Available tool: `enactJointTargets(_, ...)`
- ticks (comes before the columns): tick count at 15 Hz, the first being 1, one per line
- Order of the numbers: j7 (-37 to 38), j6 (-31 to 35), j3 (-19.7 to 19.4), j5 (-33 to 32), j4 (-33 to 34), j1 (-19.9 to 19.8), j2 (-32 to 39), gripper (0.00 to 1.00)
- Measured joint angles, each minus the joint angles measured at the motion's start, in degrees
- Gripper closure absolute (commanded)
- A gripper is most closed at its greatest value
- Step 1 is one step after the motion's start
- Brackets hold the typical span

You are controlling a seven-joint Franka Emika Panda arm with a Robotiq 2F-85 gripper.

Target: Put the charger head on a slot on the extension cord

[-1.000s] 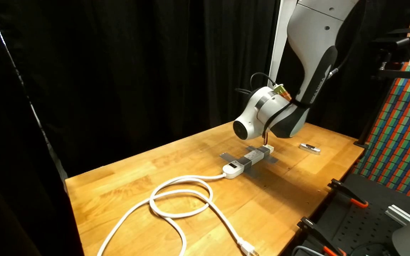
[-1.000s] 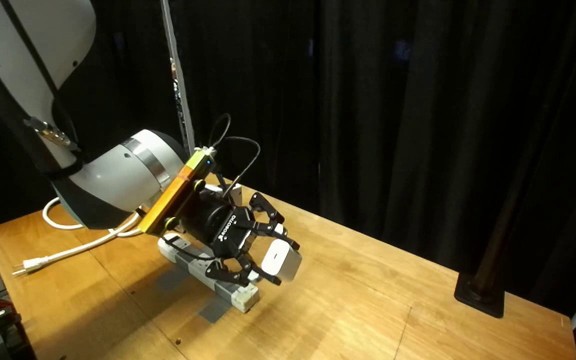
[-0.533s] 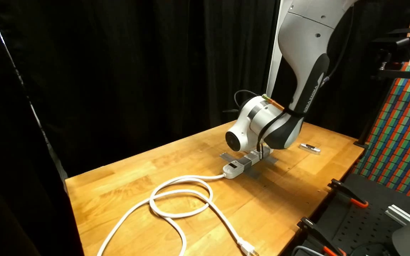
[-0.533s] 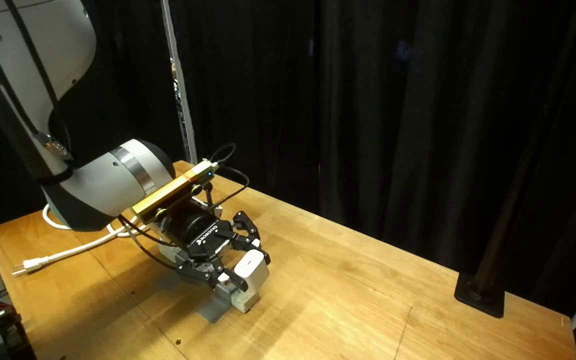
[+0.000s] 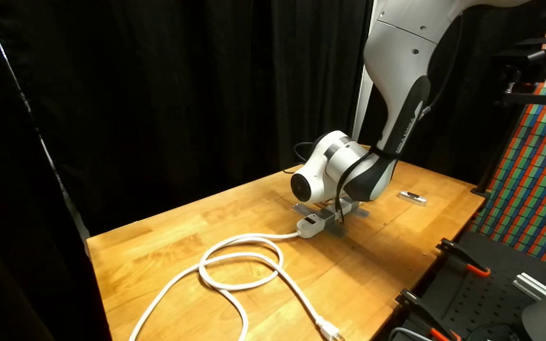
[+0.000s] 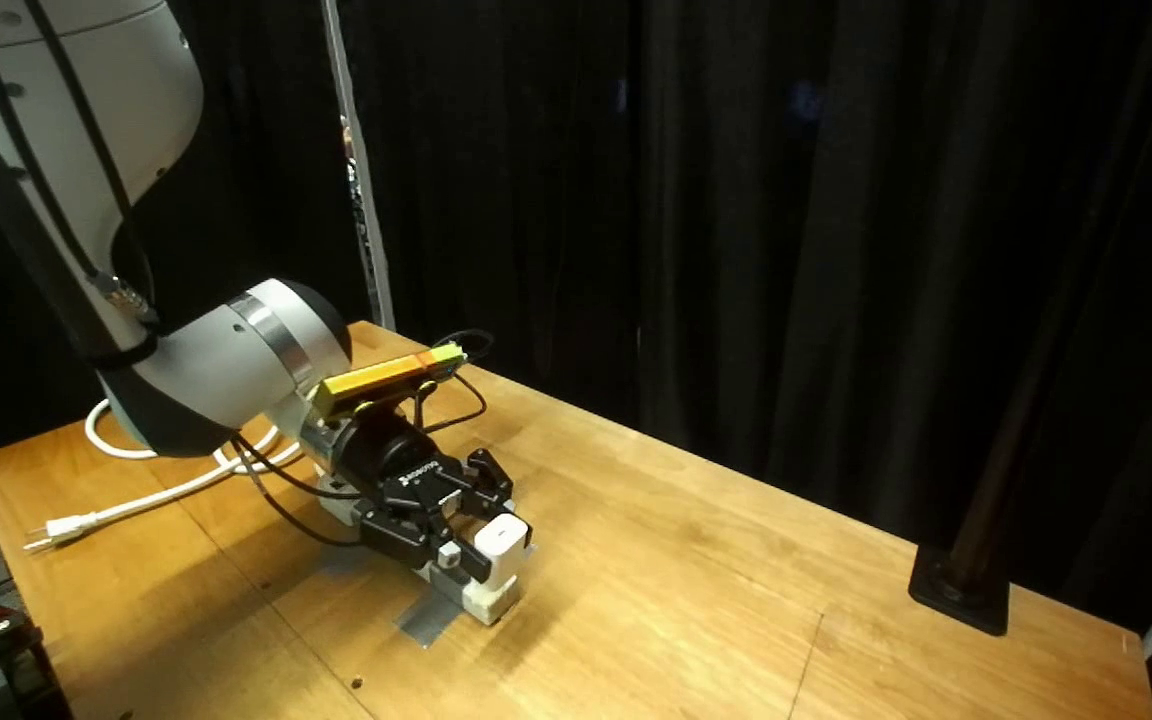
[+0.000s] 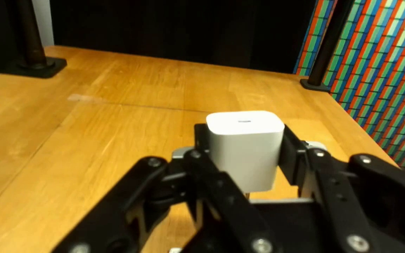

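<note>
One charger head (image 7: 245,161) — smooth, boxy, clasped by gripper (image 6: 504,552) | extension cord (image 5: 311,227) — grey-taped

A lab, by the look of it. A robot arm (image 5: 398,66) hangs over a wooden tabletop (image 5: 173,246), with black curtains (image 6: 786,250) behind in both exterior views. In an exterior view, black-and-orange clamps (image 5: 460,255) sit at the tabletop's edge, near a perforated board (image 5: 474,296) and a metal bar (image 5: 532,285). Black posts (image 7: 30,35) and a red, green and blue backdrop (image 7: 392,70) show in the wrist view.
</note>
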Motion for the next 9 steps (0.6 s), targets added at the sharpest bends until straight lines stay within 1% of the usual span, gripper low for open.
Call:
enactJointTargets(3, -5.0, 2.1, 0.0, 2.3, 1.3, -0.9, 0.0, 0.77)
enactJointTargets(6, -5.2, 3.5, -0.2, 3.0, 2.0, -1.1, 0.0, 0.77)
enactJointTargets(9, -4.9, 6.6, -0.3, 3.0, 2.2, -1.1, 0.5, 0.77)
